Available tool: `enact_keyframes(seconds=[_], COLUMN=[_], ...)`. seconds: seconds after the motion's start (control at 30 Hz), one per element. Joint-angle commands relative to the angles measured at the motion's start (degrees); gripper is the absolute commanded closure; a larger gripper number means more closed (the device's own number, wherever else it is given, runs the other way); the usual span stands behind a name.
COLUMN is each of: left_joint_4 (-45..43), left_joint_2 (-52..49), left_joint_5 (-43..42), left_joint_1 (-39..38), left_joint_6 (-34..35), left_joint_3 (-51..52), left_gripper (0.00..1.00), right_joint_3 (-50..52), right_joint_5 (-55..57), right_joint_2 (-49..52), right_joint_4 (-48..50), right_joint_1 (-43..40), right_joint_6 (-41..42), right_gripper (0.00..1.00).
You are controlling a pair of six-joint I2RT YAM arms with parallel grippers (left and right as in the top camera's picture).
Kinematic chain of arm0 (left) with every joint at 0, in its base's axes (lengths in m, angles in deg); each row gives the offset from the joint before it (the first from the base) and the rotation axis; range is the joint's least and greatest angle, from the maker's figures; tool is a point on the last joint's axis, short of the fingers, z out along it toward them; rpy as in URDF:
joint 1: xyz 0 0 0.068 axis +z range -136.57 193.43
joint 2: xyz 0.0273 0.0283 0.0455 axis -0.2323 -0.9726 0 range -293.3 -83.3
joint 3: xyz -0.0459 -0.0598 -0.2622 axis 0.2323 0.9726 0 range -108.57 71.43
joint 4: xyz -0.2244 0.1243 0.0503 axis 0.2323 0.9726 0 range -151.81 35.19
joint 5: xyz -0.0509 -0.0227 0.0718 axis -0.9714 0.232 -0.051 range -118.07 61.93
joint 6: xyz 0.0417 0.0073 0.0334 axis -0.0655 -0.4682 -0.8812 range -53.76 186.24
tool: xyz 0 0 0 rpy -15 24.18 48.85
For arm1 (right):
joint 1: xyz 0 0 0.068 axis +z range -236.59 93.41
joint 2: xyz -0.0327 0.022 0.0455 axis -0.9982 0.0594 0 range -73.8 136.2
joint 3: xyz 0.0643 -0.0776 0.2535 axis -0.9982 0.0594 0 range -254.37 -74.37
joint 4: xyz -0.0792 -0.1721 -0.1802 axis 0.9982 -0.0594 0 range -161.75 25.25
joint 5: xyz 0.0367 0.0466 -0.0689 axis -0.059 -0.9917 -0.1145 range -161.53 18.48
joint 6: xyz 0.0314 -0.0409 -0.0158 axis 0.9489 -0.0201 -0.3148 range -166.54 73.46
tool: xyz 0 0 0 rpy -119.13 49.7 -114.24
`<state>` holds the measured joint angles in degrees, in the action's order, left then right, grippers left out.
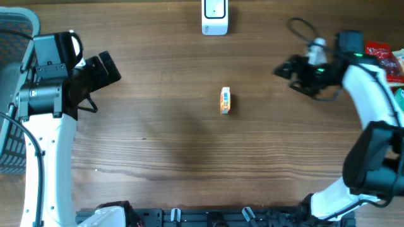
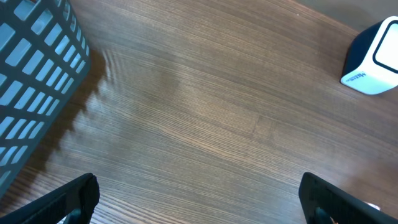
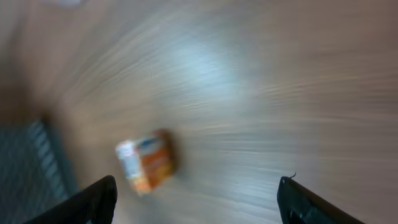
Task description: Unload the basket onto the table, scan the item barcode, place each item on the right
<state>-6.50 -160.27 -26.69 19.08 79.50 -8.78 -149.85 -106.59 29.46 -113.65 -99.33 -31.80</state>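
Orange packet (image 1: 225, 100) central on table (image 1: 158, 145), scanner (image 1: 214, 17) at far edge

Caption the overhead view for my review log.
Orange packet lies mid-table; left tool and right tool open, apart from it; white scanner at far edge.

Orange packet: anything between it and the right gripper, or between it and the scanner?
Nothing visible. Bare table separates the orange packet from the right gripper, and from the white scanner too.
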Motion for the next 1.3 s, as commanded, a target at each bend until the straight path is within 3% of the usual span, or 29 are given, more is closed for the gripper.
enact_keyframes(seconds=[0.0, 0.07, 0.1, 0.27, 0.67, 1.27], left_joint_4=[-0.2, -0.1, -0.2, -0.2, -0.2, -0.2], left_joint_2=[0.3, 0.3, 0.3, 0.3, 0.3, 0.3], left_joint_5=[-0.1, -0.1, -0.1, -0.1, -0.1, -0.1], left_joint_1=[0.3, 0.3, 0.3, 0.3, 0.3, 0.3], left_joint_6=[0.9, 0.9, 0.9, 0.9, 0.9, 0.9], left_joint_3=[-0.2, -0.2, -0.2, -0.2, -0.2, -0.2], left_gripper=[0.0, 0.0, 0.0, 0.0, 0.0, 0.0], right_joint_3=[-0.5, -0.3, 0.0, 1.0, 7.5, 7.7], right_joint_5=[17.2, 20.3, 20.2, 20.0, 20.0, 15.2], right_joint_2=[-0.6, -0.6, -0.6, -0.6, -0.5, -0.5], right_joint_4=[-3.1, -4.2, -4.2, -2.6, 1.7, 1.5], right_joint_1=[-5.2, -7.2, -8.0, -9.0, -9.0, -9.0], right_joint_6=[2.4, 2.4, 2.4, 6.5, 6.7, 8.0], right_gripper=[0.11, 0.01, 0.0, 0.0, 0.0, 0.0])
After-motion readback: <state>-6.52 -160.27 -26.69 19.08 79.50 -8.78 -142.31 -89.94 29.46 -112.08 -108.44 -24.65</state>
